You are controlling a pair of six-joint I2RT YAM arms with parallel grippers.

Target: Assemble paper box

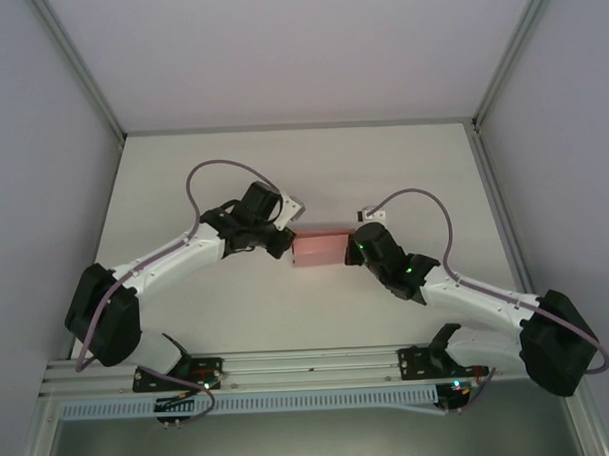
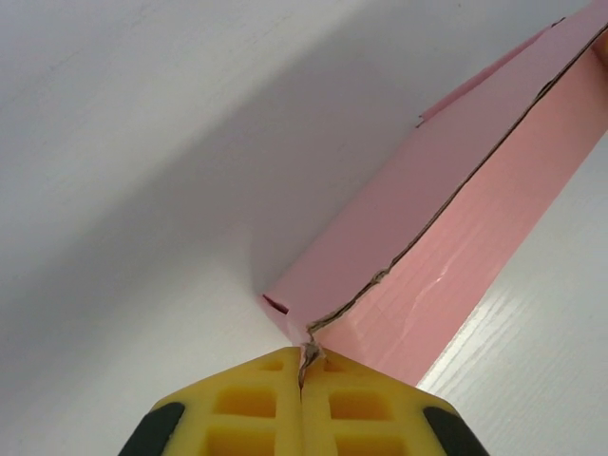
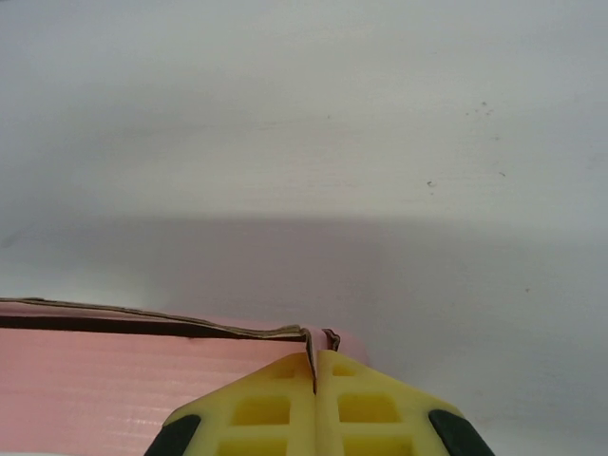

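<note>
The pink paper box (image 1: 319, 249) is held as a small rectangular shape above the middle of the white table, between both arms. My left gripper (image 1: 283, 241) is shut on its left corner; in the left wrist view the yellow fingertips (image 2: 268, 389) pinch the torn card edge of the paper box (image 2: 446, 237), which runs away to the upper right. My right gripper (image 1: 353, 248) is shut on its right end; in the right wrist view the yellow fingertips (image 3: 351, 399) clamp the card edge of the paper box (image 3: 104, 380), which extends left.
The white table (image 1: 303, 178) is bounded by grey walls and metal frame posts on both sides. A metal rail (image 1: 309, 368) with both arm bases runs along the near edge.
</note>
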